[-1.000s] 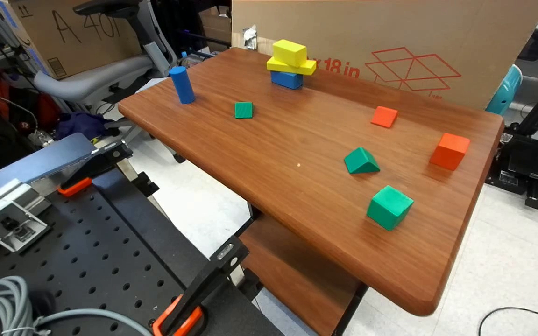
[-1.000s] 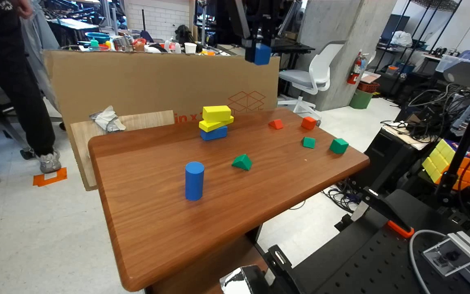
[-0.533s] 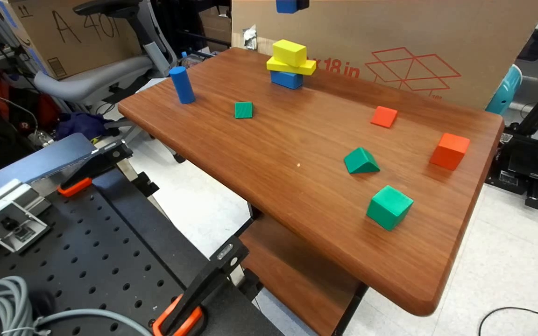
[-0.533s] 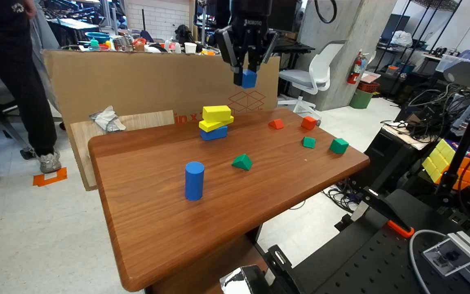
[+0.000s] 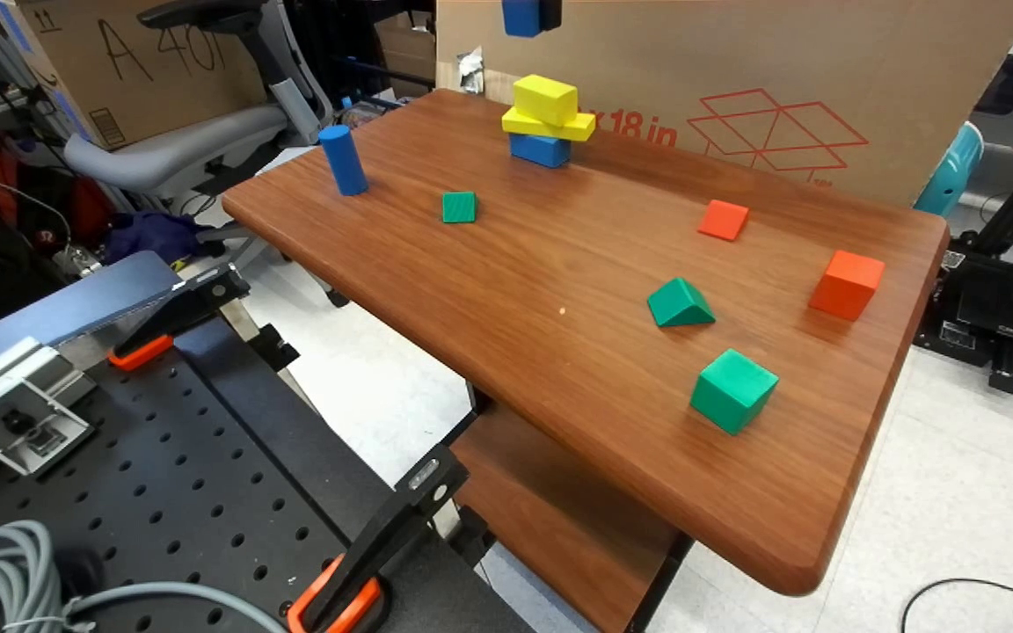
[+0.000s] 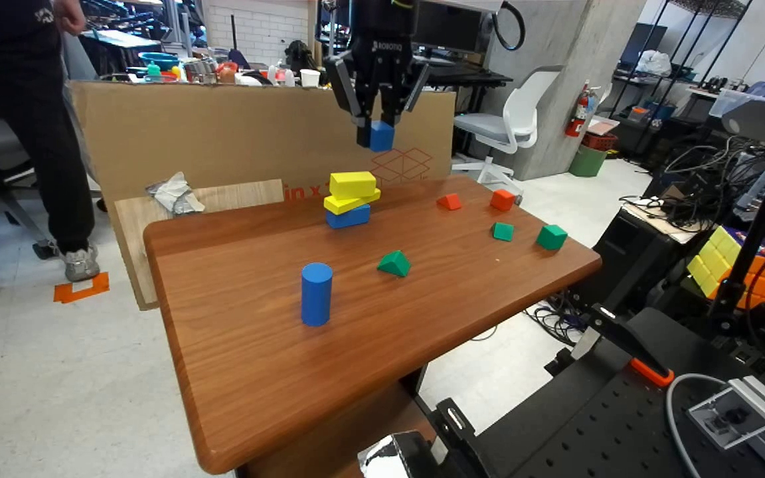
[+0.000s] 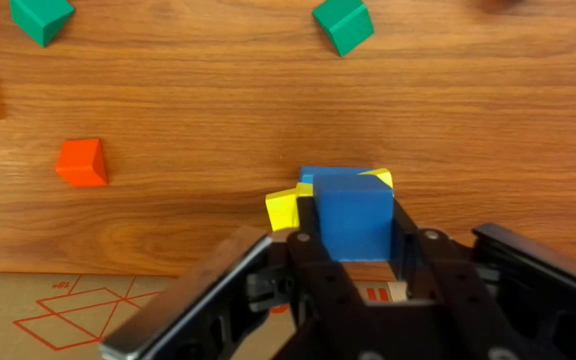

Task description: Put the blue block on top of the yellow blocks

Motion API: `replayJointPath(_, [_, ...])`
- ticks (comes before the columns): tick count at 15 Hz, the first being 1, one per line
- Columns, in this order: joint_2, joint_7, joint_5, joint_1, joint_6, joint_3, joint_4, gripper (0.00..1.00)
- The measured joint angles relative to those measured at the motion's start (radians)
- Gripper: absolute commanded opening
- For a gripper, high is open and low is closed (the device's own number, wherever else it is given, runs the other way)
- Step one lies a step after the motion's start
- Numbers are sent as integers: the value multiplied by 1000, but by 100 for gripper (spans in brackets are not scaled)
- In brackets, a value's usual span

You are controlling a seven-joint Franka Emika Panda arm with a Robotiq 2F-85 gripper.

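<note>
Close in, a perforated black bench (image 6: 555, 425) sits beside the wooden table (image 6: 243, 358), where a blue cylinder (image 6: 317, 295) stands upright and a green wedge (image 6: 394, 264) lies beyond it. Farther back, the yellow blocks (image 6: 352, 185), one askew atop the other, rest on a flat blue slab (image 6: 348, 218). Above them, apart, hangs the blue block (image 6: 382, 137), pinched between both fingers of the gripper (image 7: 354, 220). A cardboard panel (image 6: 223, 133) rises behind the table. Past that come containers: a red basket (image 6: 600, 142) with something pale (image 6: 601, 125) at its top, near a green bin (image 6: 587, 163) whose inside is hidden; also a white cup (image 6: 310, 78) and a blue bowl (image 6: 157, 57), their contents too small to tell.
</note>
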Motion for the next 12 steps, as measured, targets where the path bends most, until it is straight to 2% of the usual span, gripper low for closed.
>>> replayJointPath(12, [130, 24, 39, -3, -15, -3, 133, 8])
